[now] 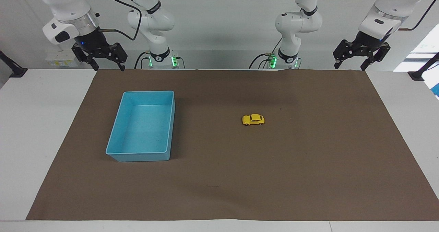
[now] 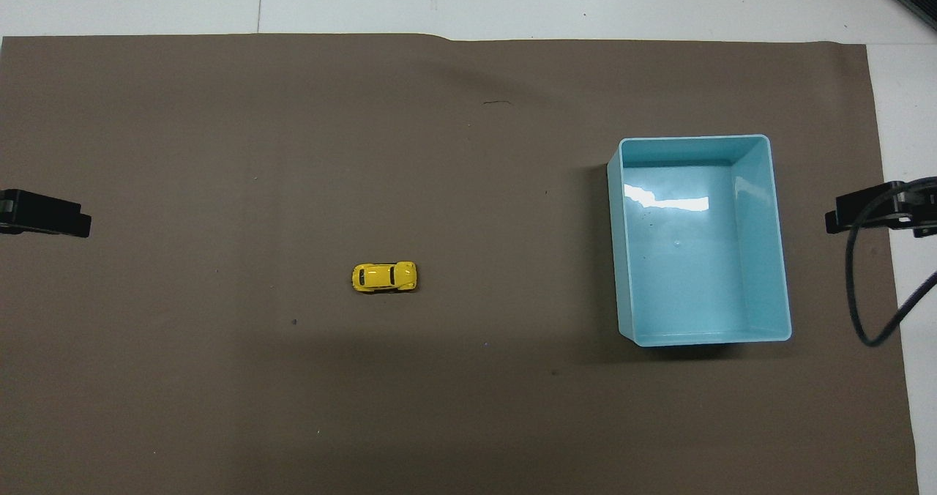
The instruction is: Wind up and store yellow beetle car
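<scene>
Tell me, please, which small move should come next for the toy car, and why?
Probably the left gripper should come down over the yellow beetle car. The car sits alone on the brown mat, toward the left arm's end, untouched and outside the blue bin. Both grippers hang raised at the robots' edge, jaws open and empty; the right gripper waits nearer the bin.

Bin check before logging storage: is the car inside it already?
No, the car sits on the brown mat, apart from the empty bin.
</scene>
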Controlling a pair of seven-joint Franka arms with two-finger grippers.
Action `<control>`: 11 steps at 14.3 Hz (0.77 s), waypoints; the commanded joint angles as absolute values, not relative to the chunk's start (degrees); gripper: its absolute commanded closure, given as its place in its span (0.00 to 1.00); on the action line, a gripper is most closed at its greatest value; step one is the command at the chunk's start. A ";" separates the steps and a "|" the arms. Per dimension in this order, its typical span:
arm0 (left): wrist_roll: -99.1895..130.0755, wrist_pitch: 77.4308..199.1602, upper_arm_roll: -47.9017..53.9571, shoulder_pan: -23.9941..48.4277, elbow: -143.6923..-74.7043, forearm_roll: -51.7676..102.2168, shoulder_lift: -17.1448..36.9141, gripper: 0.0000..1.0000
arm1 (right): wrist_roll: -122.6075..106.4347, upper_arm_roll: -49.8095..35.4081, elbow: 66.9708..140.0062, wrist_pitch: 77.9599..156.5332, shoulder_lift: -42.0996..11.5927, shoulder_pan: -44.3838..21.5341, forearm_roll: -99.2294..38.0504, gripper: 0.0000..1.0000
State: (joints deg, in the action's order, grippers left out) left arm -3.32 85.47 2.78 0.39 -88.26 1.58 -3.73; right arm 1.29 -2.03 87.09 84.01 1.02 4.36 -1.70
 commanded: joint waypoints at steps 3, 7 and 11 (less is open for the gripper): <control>-2.90 85.43 2.90 0.09 -90.35 2.29 -4.83 0.00 | 2.02 -2.46 87.10 84.20 1.41 4.75 -2.02 0.00; -2.72 86.48 2.90 -0.09 -90.35 2.29 -4.75 0.00 | 2.02 -2.46 87.10 84.20 1.41 4.75 -2.02 0.00; -2.55 86.75 2.81 -0.44 -90.44 2.29 -4.83 0.00 | 2.02 -2.46 87.10 84.20 1.41 4.75 -2.02 0.00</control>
State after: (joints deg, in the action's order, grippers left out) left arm -2.99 85.72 2.55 0.38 -89.07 1.58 -3.72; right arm 1.29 -2.03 87.09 84.01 1.02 4.36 -1.70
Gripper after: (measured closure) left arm 0.000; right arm 0.000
